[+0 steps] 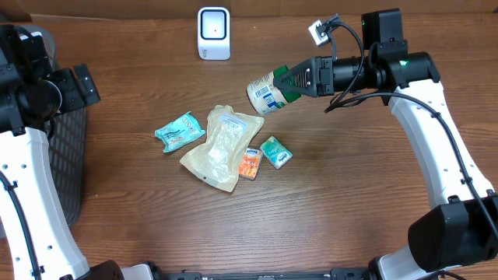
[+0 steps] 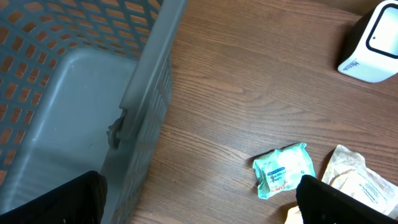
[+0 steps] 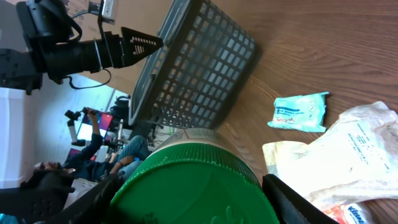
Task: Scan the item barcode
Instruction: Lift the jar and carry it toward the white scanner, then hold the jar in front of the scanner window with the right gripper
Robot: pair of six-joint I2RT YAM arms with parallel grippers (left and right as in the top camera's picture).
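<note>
My right gripper: clamps the bottle by its cap, right of the scanner.
My left gripper: spread wide, left of the scanner.

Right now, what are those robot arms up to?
The right tool holds a bottle by its green lid, tipped sideways above the table, to the right of the white scanner. The left tool is open and empty, by the gray basket. A few small packets and a clear bag lie on the table.
</note>
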